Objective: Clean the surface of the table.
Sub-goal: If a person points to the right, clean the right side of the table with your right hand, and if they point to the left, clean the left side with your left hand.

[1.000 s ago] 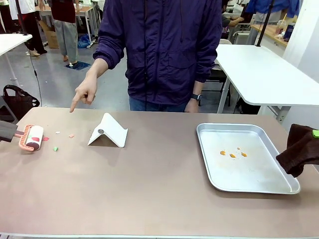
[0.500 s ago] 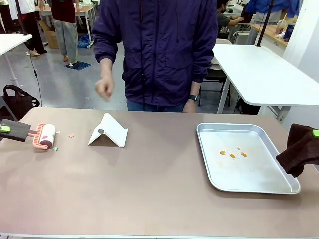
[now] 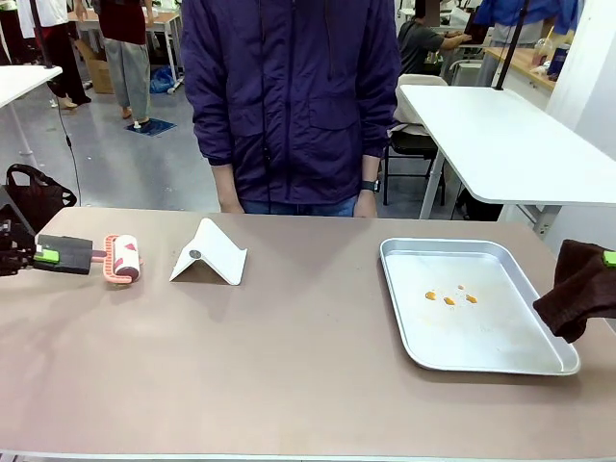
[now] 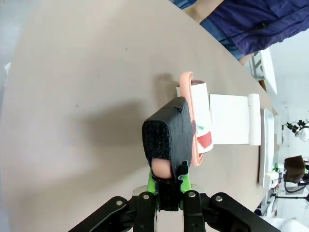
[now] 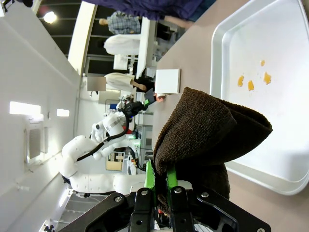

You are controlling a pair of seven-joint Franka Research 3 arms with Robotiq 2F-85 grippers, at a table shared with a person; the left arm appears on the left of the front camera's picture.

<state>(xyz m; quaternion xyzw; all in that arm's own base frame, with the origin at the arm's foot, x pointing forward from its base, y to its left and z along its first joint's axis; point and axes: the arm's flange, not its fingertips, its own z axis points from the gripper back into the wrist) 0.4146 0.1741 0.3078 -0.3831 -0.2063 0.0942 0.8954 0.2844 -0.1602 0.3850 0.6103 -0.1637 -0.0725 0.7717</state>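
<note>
The brownish table (image 3: 289, 375) spans the front view. At its far left my left gripper (image 3: 43, 257) is shut on the handle of a pink lint roller (image 3: 123, 259), whose white drum rests on the tabletop with red scraps stuck to it. In the left wrist view the fingers (image 4: 166, 188) clamp the handle and the lint roller (image 4: 200, 116) points away. My right gripper (image 3: 608, 258) at the right edge is shut on a dark brown cloth (image 3: 580, 287), which hangs beside the tray. The right wrist view shows the cloth (image 5: 207, 130) bunched over my right gripper (image 5: 159, 181).
A white folded stand (image 3: 209, 253) sits just right of the roller. A silver tray (image 3: 500, 348) with small orange bits (image 3: 449, 296) lies at the right. A person in a purple jacket (image 3: 289, 96) stands at the far edge, arms down.
My left gripper pushed the roller to the right across the table; the small coloured scraps there no longer show. The person's pointing hand pulled back and dropped. The right arm stayed still.
</note>
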